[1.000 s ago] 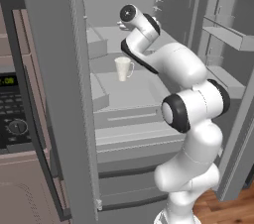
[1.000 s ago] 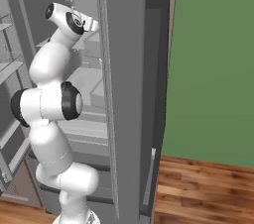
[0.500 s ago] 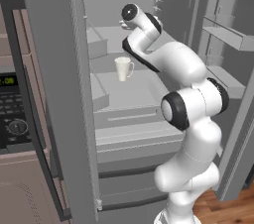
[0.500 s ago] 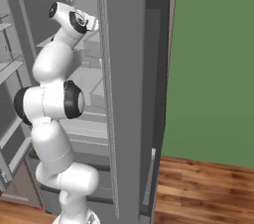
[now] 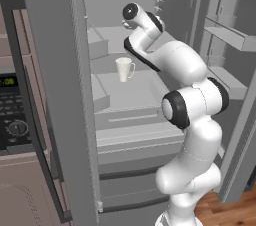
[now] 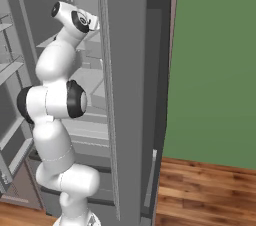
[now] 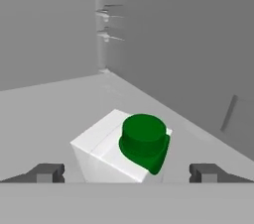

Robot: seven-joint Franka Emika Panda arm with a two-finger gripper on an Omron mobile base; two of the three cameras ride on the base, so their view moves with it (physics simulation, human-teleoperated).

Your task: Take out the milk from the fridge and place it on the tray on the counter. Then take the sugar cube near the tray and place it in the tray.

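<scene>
My pincer (image 7: 127, 172) is spread wide and grips nothing. The milk (image 7: 124, 151) stands on the fridge (image 5: 150, 35) shelf directly between my fingertips (image 7: 47, 172), touching neither.

Green wall (image 6: 215, 65), wooden plank floor (image 6: 205, 190), black oven with dials (image 5: 15, 115) at left.

Fridge (image 5: 145, 120) open, grey inner shelves. Upper shelf (image 7: 59, 114): milk (image 7: 124, 151) carton stands directly on it, white with green cap, near the back corner where side and rear walls meet. Lower shelf (image 5: 135, 87): white mug (image 5: 124, 69) stands upright on it, handle to the right, toward the left side. Wooden floor (image 6: 205, 190) under the fridge.
</scene>
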